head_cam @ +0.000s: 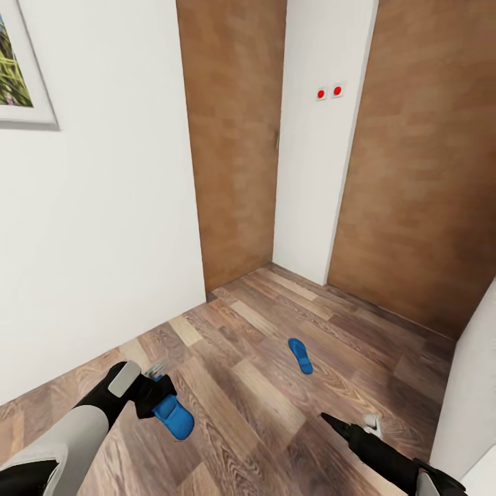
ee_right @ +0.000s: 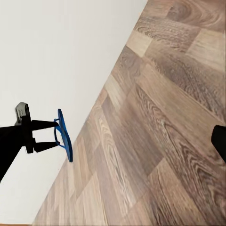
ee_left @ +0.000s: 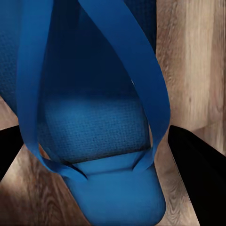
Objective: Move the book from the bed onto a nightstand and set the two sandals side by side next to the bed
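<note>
1. Wood-plank floor [head_cam: 262,386] and white walls with 2 brown doors [head_cam: 238,138] fill the head view. The left end effector [head_cam: 160,394] is pinching 1 blue sandal [head_cam: 173,415], carried off the floor. The other sandal [head_cam: 300,355] lies flat on the planks, well apart from it. The right end effector [head_cam: 358,427] hangs low with nothing in it, and I can't tell from here how its fingers stand. No bed or book around.

2. Left wrist view: the held sandal [ee_left: 101,127] is right up close, with a pebbled foam-looking sole and smooth thong straps [ee_left: 141,70]. Dark fingers [ee_left: 197,165] sit on either side of it.

3. Right wrist view: the left end effector [ee_right: 52,134] is nipping that sandal [ee_right: 65,135] across its thong straps, so it hangs side-on. 1 dark finger [ee_right: 219,143] of the right end effector peeks in at the frame edge.

4. Risk, my guess: that strap pinch looks skimpy, so a jolt while driving could let the floppy sandal twist out or drop.
</note>
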You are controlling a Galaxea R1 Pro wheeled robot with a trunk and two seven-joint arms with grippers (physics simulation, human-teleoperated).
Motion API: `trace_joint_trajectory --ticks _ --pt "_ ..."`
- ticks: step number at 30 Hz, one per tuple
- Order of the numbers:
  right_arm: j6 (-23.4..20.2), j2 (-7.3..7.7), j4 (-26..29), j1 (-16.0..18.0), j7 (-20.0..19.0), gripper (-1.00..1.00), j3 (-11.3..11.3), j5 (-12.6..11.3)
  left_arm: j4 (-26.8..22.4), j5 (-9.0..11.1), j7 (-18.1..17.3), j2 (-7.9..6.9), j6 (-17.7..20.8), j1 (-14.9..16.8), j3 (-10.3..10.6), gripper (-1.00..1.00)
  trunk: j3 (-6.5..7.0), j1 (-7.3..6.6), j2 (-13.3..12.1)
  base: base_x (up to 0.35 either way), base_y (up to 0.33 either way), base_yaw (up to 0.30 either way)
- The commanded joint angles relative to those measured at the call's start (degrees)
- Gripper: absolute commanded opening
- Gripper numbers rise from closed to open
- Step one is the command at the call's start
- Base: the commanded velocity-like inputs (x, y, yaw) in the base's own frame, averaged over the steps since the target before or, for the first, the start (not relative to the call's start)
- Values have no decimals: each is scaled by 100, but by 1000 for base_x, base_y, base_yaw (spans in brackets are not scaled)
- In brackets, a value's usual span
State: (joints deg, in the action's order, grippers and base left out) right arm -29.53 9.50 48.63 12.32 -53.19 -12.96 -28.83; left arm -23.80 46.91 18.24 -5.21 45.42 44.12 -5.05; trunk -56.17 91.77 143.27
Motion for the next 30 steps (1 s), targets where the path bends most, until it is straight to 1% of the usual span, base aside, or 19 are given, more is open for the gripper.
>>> trace_joint_trajectory --ticks 1,6,10,30 --pt "-44 0 -3 5 -6 100 -3 -35 -11 65 57 1 19 0 -22 -100 -6 1 2 220 0 -260" --pt "-44 0 -3 4 -6 100 -8 -35 -11 68 57 2 19 0 -22 -100 -6 1 2 220 0 -244" --pt "-44 0 -3 4 -7 100 -12 -35 -11 65 57 2 17 0 -22 -100 -6 1 2 220 0 -121" --pt "-44 0 -3 2 -7 100 -18 -37 -11 65 57 2 14 0 -22 -100 -6 1 2 219 0 -22"
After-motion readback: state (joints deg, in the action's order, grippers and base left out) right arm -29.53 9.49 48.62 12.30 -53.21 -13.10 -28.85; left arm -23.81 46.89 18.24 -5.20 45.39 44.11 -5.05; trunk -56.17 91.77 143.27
